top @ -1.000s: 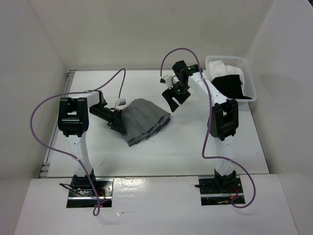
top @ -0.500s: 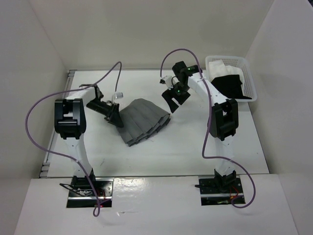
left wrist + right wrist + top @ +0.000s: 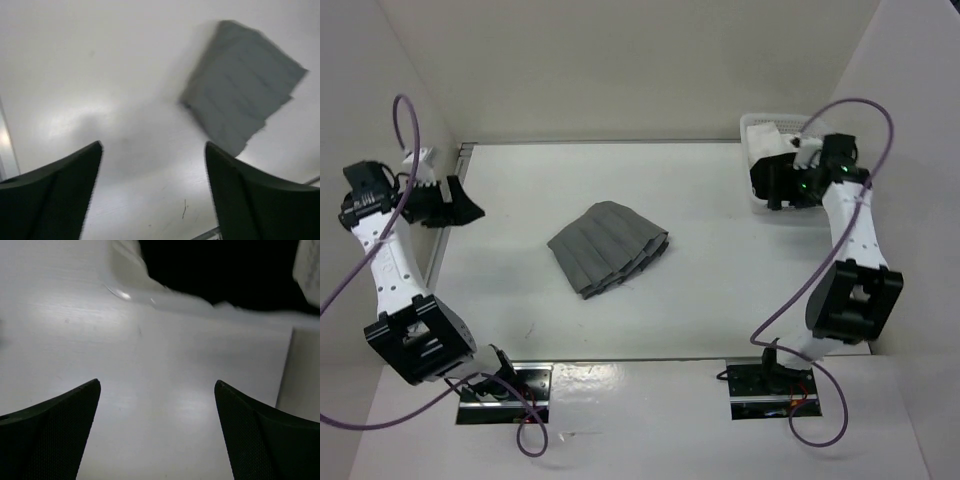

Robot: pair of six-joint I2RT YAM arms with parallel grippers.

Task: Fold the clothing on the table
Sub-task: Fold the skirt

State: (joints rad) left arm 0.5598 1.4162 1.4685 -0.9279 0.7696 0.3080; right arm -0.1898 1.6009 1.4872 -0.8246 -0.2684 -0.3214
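Observation:
The grey pleated clothing [image 3: 607, 246] lies folded into a compact fan near the middle of the white table [image 3: 720, 290]; the left wrist view shows the clothing [image 3: 245, 102] ahead and to the right. My left gripper [image 3: 455, 203] is pulled back to the table's left edge, open, nothing between its fingers [image 3: 60, 185]. My right gripper [image 3: 767, 180] is out at the right by the basket, also open and empty, its fingers [image 3: 260, 435] over bare tabletop.
A white plastic basket [image 3: 835, 170] at the back right holds a black garment [image 3: 225, 270] and a white garment [image 3: 760, 135]. A metal rail [image 3: 445, 240] runs along the table's left edge. White walls close in the back and sides.
Both arms have swung away from the clothing: the left one back to the left edge, the right one out to the basket. The left gripper let go and opened wide.

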